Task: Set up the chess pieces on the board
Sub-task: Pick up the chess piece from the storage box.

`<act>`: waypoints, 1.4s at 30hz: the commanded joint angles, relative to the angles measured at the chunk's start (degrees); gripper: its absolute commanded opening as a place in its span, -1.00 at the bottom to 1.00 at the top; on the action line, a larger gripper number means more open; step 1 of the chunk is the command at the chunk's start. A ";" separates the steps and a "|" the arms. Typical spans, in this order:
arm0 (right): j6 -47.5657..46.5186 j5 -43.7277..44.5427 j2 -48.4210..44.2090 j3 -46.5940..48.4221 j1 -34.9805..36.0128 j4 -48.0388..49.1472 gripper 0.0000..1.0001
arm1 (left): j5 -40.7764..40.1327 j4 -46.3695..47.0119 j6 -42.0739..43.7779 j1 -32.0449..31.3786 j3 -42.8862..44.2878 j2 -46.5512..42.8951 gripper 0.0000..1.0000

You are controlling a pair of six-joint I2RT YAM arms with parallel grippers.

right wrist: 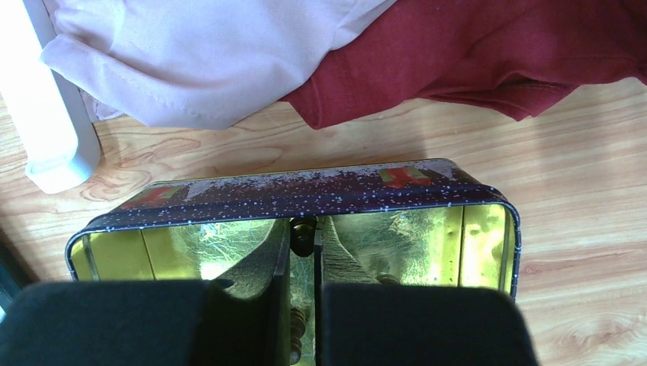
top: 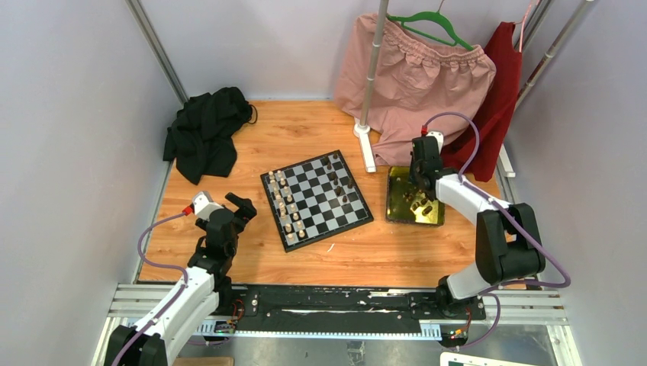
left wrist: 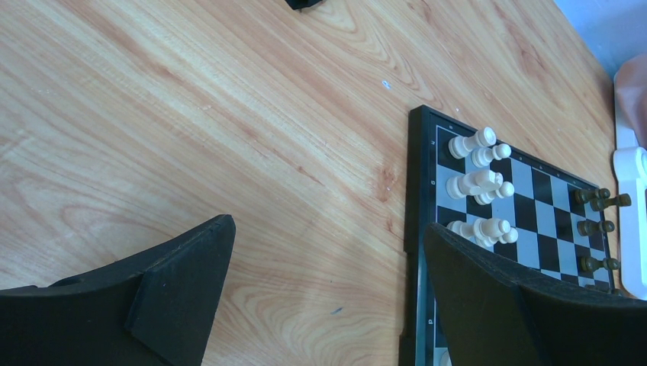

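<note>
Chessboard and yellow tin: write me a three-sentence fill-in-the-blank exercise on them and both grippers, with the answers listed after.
1. The right gripper is down inside the yellow tin, its fingers closed on a ____ chess piece.
2. The left gripper hangs over the bare table beside the chessboard with its fingers wide ____.
3. The cream-white pieces stand along the board edge nearer the ____ arm.

Missing words: dark; open; left.
</note>
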 commanded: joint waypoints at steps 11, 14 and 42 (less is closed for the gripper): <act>-1.59 -0.40 5.79 2.94 0.85 1.15 -1.00 | -0.48 2.18 0.54 0.22 -0.72 0.44 1.00; -2.03 0.32 7.78 3.73 1.06 0.94 -1.00 | -0.47 2.45 0.54 0.22 -0.71 0.72 1.00; -6.57 21.13 16.20 13.71 11.24 -8.77 -1.00 | -0.24 2.38 0.87 0.22 -0.54 0.46 1.00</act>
